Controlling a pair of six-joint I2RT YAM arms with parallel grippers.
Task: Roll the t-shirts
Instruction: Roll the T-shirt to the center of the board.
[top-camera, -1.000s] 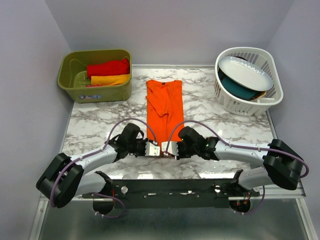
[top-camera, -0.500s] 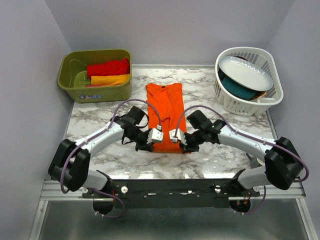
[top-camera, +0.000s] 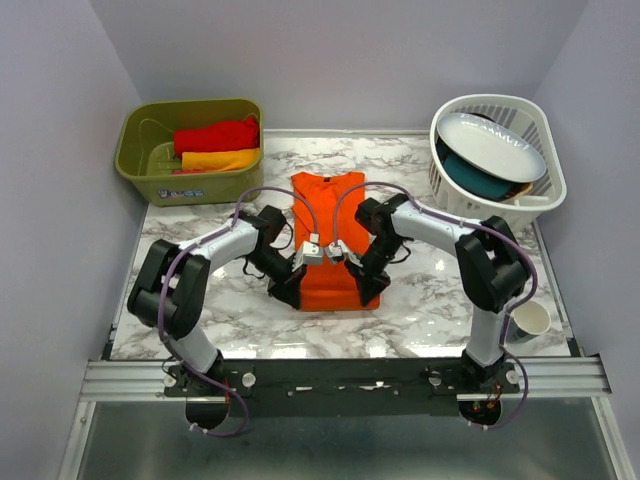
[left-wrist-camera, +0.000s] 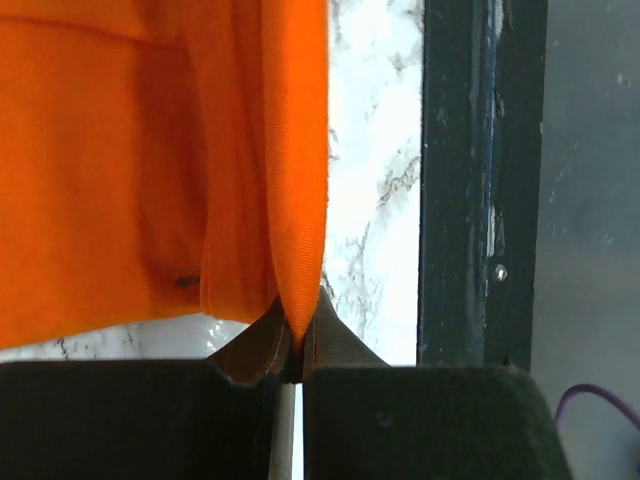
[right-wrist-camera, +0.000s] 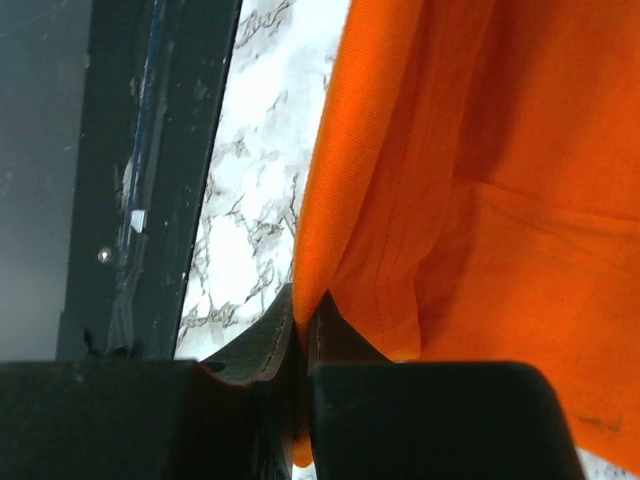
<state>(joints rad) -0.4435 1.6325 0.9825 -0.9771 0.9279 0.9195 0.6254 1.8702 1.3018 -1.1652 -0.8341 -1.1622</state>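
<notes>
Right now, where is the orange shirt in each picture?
Top external: the orange t-shirt lies mid-table, at the picture's centre.
Left wrist: it fills the upper left.
Right wrist: it fills the right side.
Shared landmark: the white marble table beside the shirt in every view.

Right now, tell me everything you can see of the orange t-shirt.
The orange t-shirt is bright, plain, soft cloth, folded into a narrow strip at the middle of the marble table. Its far end lies flat, with the neckline at the far side. Its near end is lifted and doubled back, pinched at both sides: the left gripper and right gripper are each shut on a fold of its edge. A stitched hem shows in the right wrist view.
</notes>
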